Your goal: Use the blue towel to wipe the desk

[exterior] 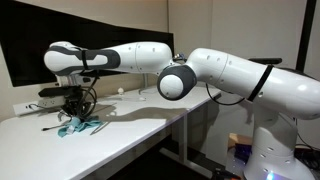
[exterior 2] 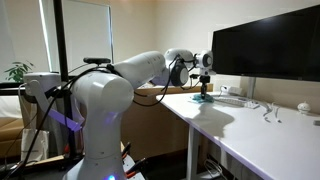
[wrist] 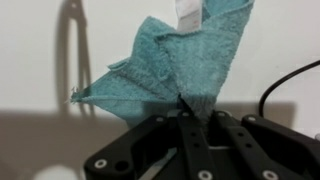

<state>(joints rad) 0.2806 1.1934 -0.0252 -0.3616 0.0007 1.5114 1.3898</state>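
Gripper [wrist: 188, 108]: jaws drawn together on near edge of blue towel [wrist: 165, 65]. Wrist view shows cloth pinched btw them, so reads as a grip, not a hover. Towel bunches in folds from the pinch, white tag [wrist: 187, 12] at far end. It lies on desk [exterior: 135, 122] just in front of monitor [exterior: 25, 40], below its lower edge, in both exterior views. Dark cable [wrist: 288, 85] runs close beside towel.

Step, my read: grasp done, wipe stroke abt to start or barely begun. Next move needs: hold the pinch, press cloth down w/ light contact, drag across bare desk away from monitor, steer clear of cable.

Arm [exterior: 200, 75]: stretched near-horizontal over desk toward monitor, wrist bent, gripper pointing down at surface.
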